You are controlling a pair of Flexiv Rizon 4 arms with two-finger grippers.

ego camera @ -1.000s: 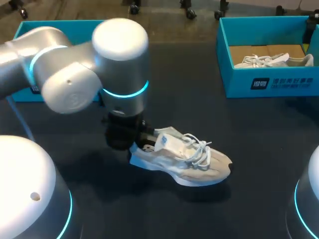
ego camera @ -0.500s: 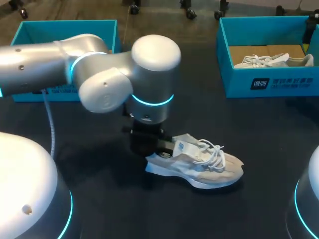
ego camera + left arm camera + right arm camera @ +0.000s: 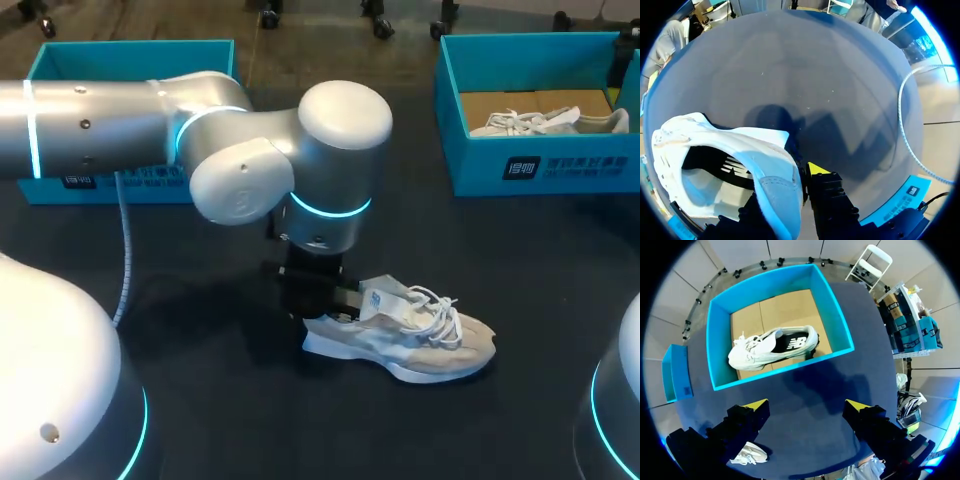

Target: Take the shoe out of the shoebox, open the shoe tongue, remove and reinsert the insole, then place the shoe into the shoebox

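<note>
Grips the heel rim of the white shoe (image 3: 400,340) (image 3: 740,150) with the left jaws, clenched tight on it. Has the shoe out of its box, down on the dark table (image 3: 500,260) near the middle, toe toward the right. Holds the right jaws wide apart, high up, grasping nothing. Looks down on the blue shoebox (image 3: 540,165) (image 3: 775,371) with a second white shoe (image 3: 545,122) (image 3: 772,347) inside.

Dark print on the shoebox (image 3: 570,168) wall (square mark, then characters): too small to read. Same for the tongue label (image 3: 374,297) on the shoe (image 3: 425,352).
</note>
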